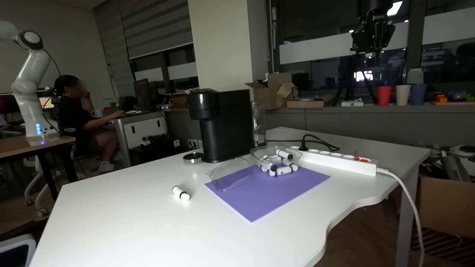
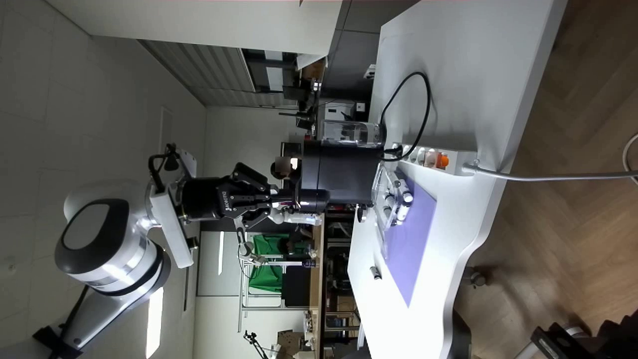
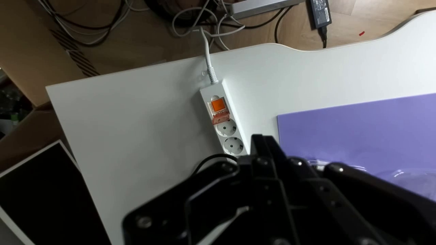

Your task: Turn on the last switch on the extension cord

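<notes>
The extension cord, a white power strip (image 3: 212, 91), lies on the white table; it also shows in both exterior views (image 1: 339, 164) (image 2: 462, 160). Its white cable (image 3: 207, 58) runs over the table edge. An orange switch (image 3: 218, 104) sits at the cable end, with a clear red cover (image 3: 221, 117) flipped up beside it. No other switch shows. My gripper (image 3: 264, 139) is shut with nothing between its fingertips. It is high above the table, apart from the strip, as both exterior views show (image 1: 377, 59) (image 2: 295, 203). It hides the strip's far end in the wrist view.
A black plug (image 1: 303, 146) with a looping black cable is in the strip's far end. A purple mat (image 1: 267, 196), a clear container (image 1: 256, 152) with small bottles, a clear lid (image 1: 230, 176) and a black coffee machine (image 1: 230, 126) stand near. One bottle (image 1: 181, 193) lies apart.
</notes>
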